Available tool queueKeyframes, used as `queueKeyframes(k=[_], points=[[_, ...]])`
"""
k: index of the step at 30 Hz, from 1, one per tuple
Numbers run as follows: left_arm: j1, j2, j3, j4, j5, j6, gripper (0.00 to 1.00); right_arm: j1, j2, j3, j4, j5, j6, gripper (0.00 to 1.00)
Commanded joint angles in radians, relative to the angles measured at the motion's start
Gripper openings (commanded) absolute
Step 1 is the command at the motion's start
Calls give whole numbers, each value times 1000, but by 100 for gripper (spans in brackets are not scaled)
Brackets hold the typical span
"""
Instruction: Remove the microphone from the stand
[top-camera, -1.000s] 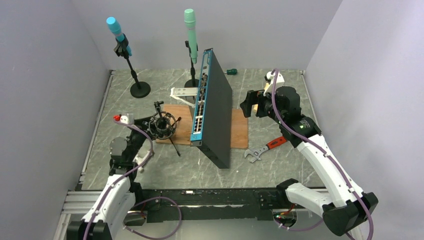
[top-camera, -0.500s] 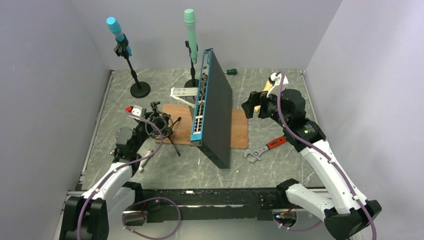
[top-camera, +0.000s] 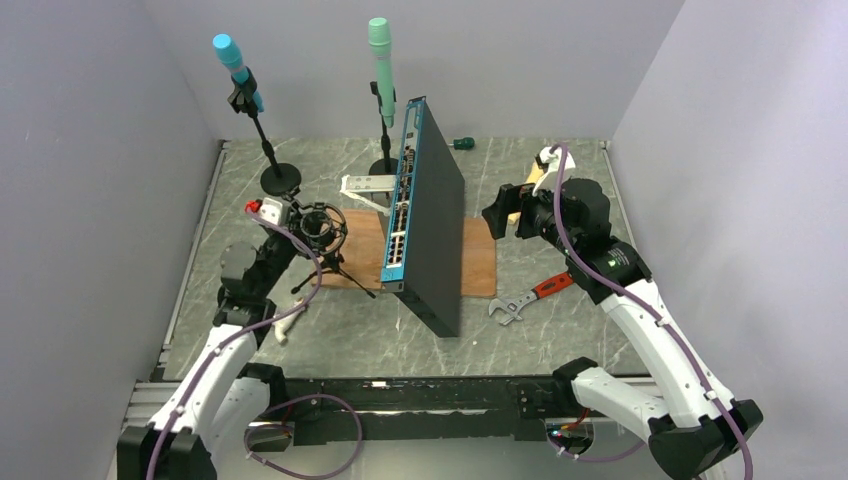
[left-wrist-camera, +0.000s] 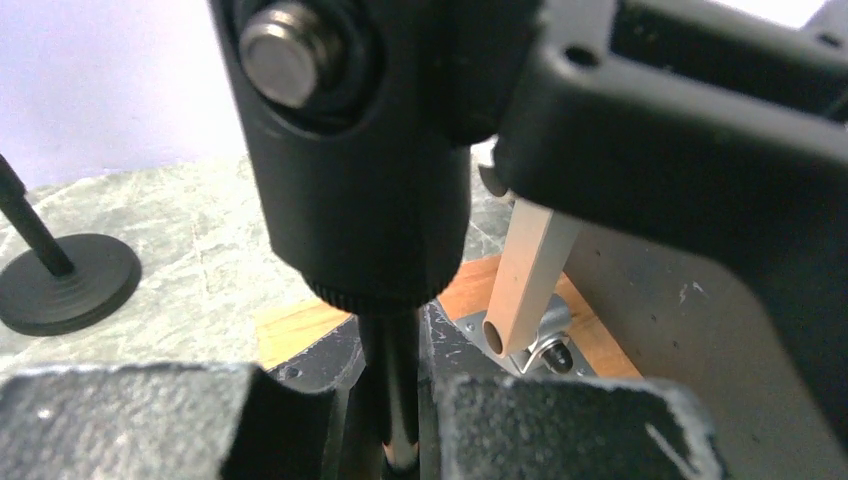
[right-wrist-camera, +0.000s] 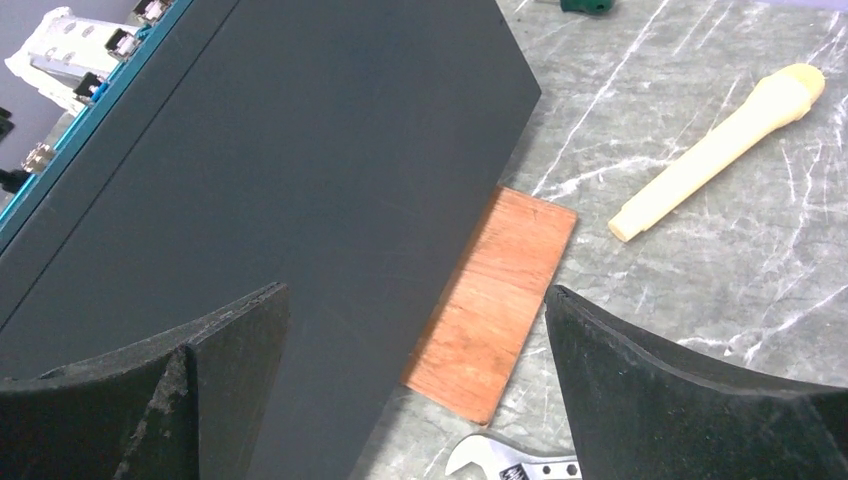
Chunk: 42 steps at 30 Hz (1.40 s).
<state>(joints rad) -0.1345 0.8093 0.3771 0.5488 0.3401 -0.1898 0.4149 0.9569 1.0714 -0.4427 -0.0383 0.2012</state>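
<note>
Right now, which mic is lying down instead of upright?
The cream microphone, lying flat on the table in the right wrist view. The blue microphone and green microphone are both held upright at the back.

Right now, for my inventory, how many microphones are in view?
3. A blue microphone on the back-left stand, a green microphone on the back-middle stand, and a cream microphone lying loose on the table, right side. The black box may hide others.

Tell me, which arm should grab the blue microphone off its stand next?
Left, probably. The blue microphone is on its side, and the tall black box walls off the open right claw. But the left claw is gripping a small black stand, so it must drop that first.
</note>
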Motion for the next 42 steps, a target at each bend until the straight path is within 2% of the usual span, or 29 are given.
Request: queueKeyframes(k=[1,4,7,11,13,19,23,28,32,37,42], points=[[-1,-93,195,-215,-1,71,0,4,5,70,-4,-48,12,100],[1,-119,325,-378,45,116,0,5,20,124,-11,-136,37,100],[1,-122,451,-474,160,141,0,12,29,160,30,-265,90,100],[1,-75,644,-689,266,155,0,53,54,200,139,-452,177,100],[1,-64,712,-745,316,139,0,89,81,211,220,-529,226,99],[1,-51,839,-957,356,89,0,272,221,287,408,-570,344,97],[1,-81,842,-977,392,54,0,402,354,340,541,-562,441,90],[1,-112,840,-993,392,36,0,517,520,423,556,-544,453,82],[1,-105,845,-1008,443,21,0,528,583,413,603,-546,486,67],[1,-98,829,-998,448,-4,0,541,598,387,647,-586,481,56],[0,-84,814,-952,463,-61,0,551,589,359,650,-588,468,54]])
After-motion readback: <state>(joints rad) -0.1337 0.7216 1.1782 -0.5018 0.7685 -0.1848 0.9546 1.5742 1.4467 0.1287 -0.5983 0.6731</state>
